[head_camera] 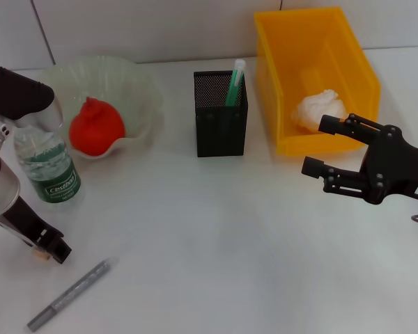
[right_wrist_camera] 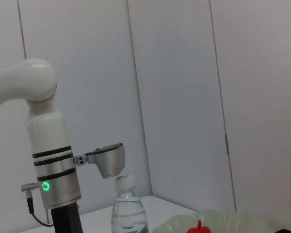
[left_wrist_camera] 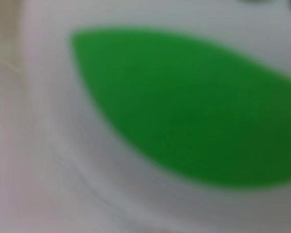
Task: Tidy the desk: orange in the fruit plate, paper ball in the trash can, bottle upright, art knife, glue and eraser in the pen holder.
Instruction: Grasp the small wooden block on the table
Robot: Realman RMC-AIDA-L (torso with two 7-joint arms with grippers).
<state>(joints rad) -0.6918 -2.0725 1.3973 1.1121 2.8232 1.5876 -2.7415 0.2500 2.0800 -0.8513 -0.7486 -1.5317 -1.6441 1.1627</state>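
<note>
White table (head_camera: pixel 216 236) holds everything. Yellow bin (head_camera: pixel 313 76) sits far right with the paper ball (head_camera: pixel 319 110) inside it. Ruffled clear plate (head_camera: pixel 115 97) far left, orange (head_camera: pixel 96 126) resting in it. Right gripper (head_camera: pixel 322 146) hovers just near of the bin on the right, fingers spread apart, nothing between them. Left arm (head_camera: pixel 7 188) stands at the left edge, its gripper (head_camera: pixel 52 247) low by the table near of the bottle; cannot tell whether it is apart or together, though something small and tan shows at its tip. Black mesh pen holder (head_camera: pixel 221 115) far centre, between plate and bin, with a green-and-white glue stick (head_camera: pixel 234 83) standing in it. Water bottle (head_camera: pixel 47 163) upright, just near of the plate, green label facing the camera; left wrist view is filled by a blurred green shape on white. Grey art knife (head_camera: pixel 71 293) lies flat on the table at near left, right of the left gripper, apart from it
</note>
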